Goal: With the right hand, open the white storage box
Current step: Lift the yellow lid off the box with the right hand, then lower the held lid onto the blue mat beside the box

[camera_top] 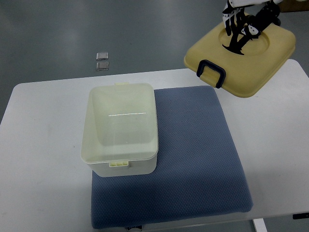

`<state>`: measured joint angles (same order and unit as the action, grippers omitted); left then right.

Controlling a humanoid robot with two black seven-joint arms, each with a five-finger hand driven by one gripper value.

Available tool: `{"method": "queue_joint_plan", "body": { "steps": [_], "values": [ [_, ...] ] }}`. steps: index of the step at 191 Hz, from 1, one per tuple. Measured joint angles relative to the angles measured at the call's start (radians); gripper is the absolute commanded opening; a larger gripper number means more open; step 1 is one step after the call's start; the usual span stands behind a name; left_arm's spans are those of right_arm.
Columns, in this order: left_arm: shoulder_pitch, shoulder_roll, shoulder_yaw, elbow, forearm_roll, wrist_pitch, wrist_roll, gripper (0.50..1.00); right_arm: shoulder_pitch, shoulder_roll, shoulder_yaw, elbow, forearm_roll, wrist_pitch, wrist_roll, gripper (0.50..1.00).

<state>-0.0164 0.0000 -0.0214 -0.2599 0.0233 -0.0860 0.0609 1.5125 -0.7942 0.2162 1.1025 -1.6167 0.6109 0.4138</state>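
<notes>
From above, I see a white worktop point(43, 145) with rounded corners, and a grey floor behind it. A blue-grey padded cloth mat point(193, 159) lies on the worktop and covers most of its middle and right part.

A pale, creamy-white plastic storage box point(120, 128) with rounded corners sits on the left side of the mat. Its left edge hangs a little past the mat, over the bare worktop. The box has no lid on it, so I can look right down into it. A small clip tab sticks out on its far side and another on its near side.

The lid is up at the top right. It is a yellow plastic lid point(241, 53) with rounded corners, a round dip in its middle and a dark blue handle-shaped clasp point(211, 72) on its near edge. It is tilted, and it is well apart from the box. It hangs past the far right corner of the worktop.

The robot's right hand point(244, 24) comes in at the top right of the picture. It is black and white. Its fingers point(235, 30) reach down onto the round dip of the lid and seem to be gripping it there, though I cannot see just how they hold on.

Two small shiny squares point(102, 60) lie on the floor, past the far edge of the worktop.
</notes>
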Motion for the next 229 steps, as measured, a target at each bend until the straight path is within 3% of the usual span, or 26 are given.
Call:
{"method": "queue_joint_plan", "body": {
  "steps": [103,229],
  "values": [
    [-0.001,0.000,0.000,-0.001,0.001,0.002,0.000,1.000,-0.269,0.051,-0.002,-0.006,-0.172,-0.117,-0.002,0.500],
    [0.000,0.000,0.000,0.000,0.000,0.002,0.000,1.000,-0.345,0.148,0.002,0.002,-0.173,-0.170,-0.006,0.500]
  ]
}}
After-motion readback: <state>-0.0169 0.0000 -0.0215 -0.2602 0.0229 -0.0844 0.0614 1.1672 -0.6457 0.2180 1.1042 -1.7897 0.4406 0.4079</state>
